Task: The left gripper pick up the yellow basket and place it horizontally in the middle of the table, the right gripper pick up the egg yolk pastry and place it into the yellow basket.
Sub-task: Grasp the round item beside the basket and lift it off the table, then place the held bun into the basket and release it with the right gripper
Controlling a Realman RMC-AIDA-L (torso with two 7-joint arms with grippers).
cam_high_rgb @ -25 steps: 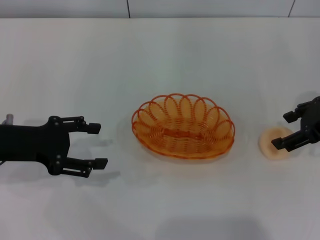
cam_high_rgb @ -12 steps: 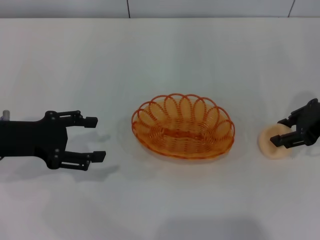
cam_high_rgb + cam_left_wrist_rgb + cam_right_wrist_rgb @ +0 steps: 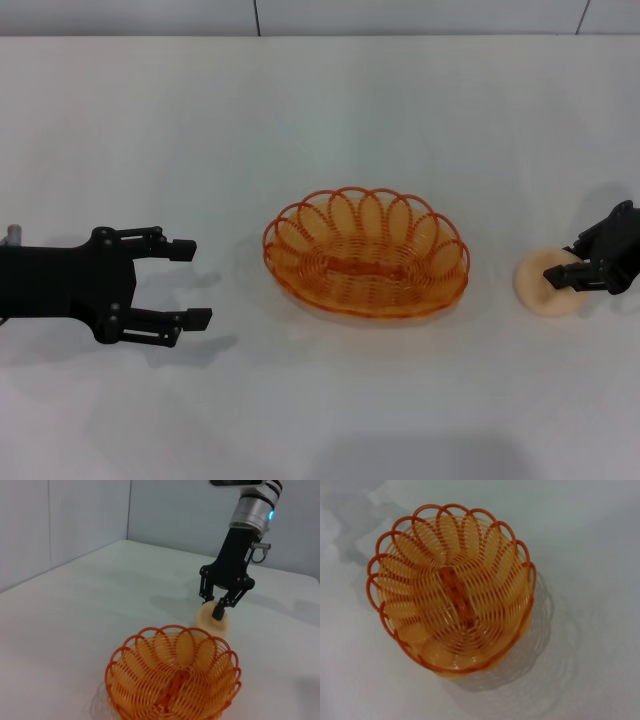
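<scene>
I see the empty basket (image 3: 366, 266) mid-desk (image 3: 330, 110), my left gripper (image 3: 190, 283) spread wide beside it, my right gripper (image 3: 564, 264) closing on the pastry (image 3: 540, 290).

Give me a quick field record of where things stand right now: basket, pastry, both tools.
yellow basket: upright in the middle of the table, long side across the head view, empty
egg yolk pastry: on the table, to the basket's right, apart from it, not lifted
right tool: down at the pastry, fingers closing on it, one fingertip on its top
left tool: to the basket's left, apart from it, open, holding nothing
step done: basket placed
step pending: pastry into basket
</scene>
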